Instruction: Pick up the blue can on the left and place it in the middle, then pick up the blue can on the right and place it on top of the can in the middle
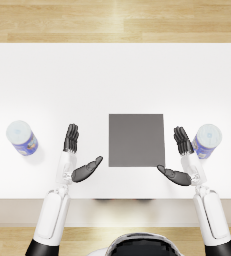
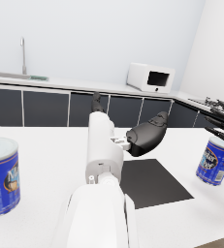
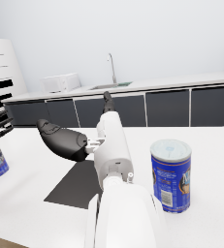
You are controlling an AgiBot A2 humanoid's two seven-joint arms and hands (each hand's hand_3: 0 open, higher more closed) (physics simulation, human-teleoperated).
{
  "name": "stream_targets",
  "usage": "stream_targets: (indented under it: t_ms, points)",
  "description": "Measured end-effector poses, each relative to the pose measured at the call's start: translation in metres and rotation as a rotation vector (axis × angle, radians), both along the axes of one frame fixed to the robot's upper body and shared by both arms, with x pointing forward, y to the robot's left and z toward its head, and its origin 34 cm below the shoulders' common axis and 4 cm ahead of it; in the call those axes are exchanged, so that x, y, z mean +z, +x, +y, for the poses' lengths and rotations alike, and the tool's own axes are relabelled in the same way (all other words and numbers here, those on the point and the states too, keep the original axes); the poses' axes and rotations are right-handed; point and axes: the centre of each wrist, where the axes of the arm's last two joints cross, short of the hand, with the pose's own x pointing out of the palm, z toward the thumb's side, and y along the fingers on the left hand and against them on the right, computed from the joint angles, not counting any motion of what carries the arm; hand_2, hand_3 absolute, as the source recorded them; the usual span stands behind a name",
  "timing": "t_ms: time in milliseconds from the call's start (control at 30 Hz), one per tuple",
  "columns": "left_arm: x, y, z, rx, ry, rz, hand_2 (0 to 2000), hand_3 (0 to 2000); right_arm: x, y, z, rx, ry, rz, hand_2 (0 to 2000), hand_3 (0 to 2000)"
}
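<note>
Two blue cans with pale lids stand upright on the white table. The left can is well outside my left hand. The right can stands just beyond my right hand, close to its fingers but apart from them. A dark grey square mat lies flat between the two hands. Both hands hover over the table with fingers straight, thumbs spread toward the mat, and hold nothing.
The table's near edge runs just below the hands, with wooden floor beyond the far edge. A kitchen counter with a sink and a white microwave lines the wall behind.
</note>
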Motion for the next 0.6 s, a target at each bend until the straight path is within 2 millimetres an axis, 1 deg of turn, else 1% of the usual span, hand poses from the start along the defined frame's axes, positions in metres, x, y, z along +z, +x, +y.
stream_targets:
  t_ms: [600]
  points:
    - [0.0000, 0.0000, 0.0000, 0.000, 0.000, 0.000, 0, 0, 0.0000, 0.0000, 0.0000, 0.000, 0.000, 0.000, 0, 0]
